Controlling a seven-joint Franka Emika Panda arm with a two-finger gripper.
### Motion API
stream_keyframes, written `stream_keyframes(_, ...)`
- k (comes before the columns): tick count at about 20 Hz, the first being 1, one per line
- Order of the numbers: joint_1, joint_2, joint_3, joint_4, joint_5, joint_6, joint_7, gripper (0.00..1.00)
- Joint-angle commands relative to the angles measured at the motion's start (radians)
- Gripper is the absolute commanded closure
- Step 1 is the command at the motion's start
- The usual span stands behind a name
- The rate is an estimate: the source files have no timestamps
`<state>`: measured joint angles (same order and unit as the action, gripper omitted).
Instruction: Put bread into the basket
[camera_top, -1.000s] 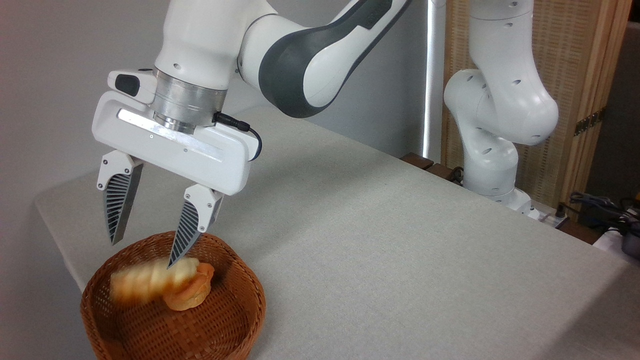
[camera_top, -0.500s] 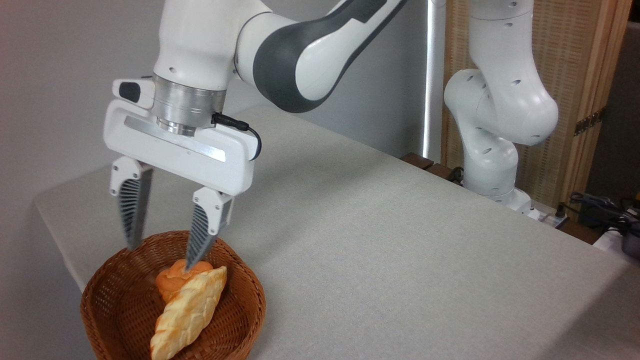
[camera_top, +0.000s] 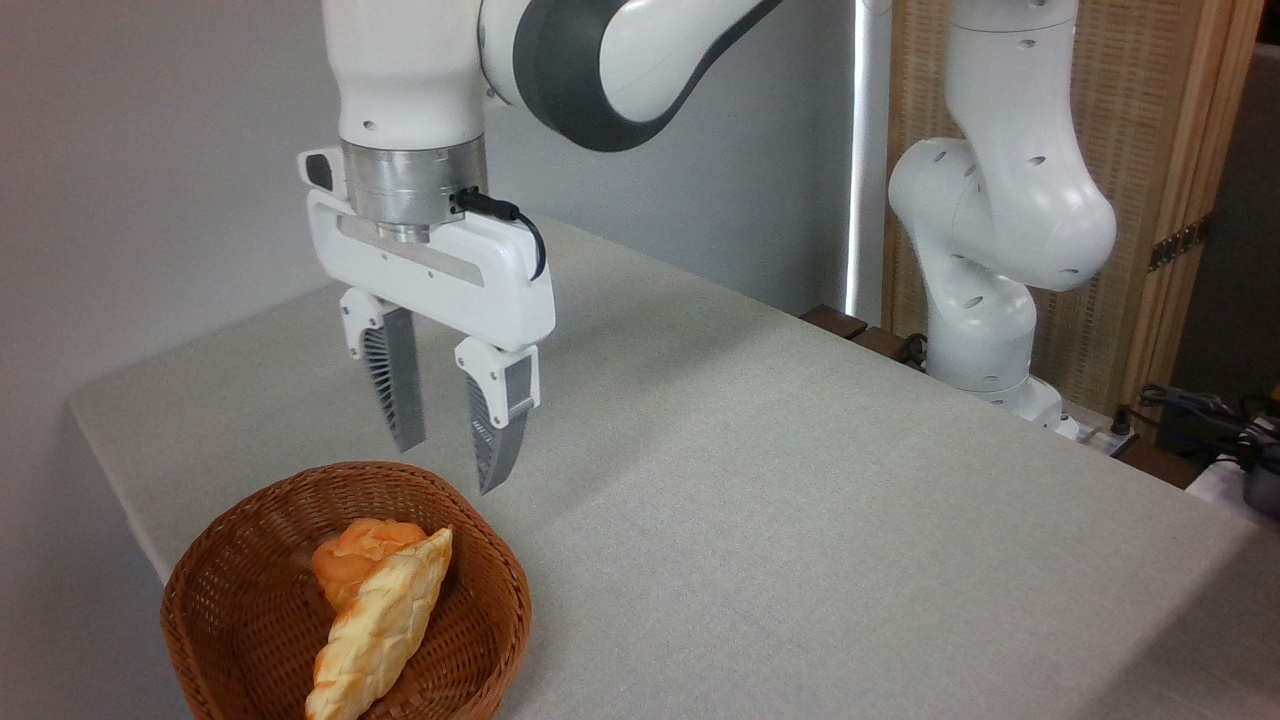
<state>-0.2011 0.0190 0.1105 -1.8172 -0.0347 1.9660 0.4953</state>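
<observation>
The gripper (camera_top: 450, 465) has drifted right, clear of the wicker basket (camera_top: 220, 640), its jaws apart and empty. The braided loaf (camera_top: 380, 625) now lies inside, leaning on the round bun (camera_top: 350, 555).

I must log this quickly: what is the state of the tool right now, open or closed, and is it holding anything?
Tool: open, holding nothing, above the table beside the basket; the bread lies in the basket.
</observation>
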Motion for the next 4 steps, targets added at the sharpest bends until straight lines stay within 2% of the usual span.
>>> stream_keyframes(1,-0.001,-0.011,0.006,0.015,0.009,-0.107,0.118,0.00)
stream_keyframes(4,-0.001,-0.011,0.005,0.015,0.002,-0.110,0.147,0.00)
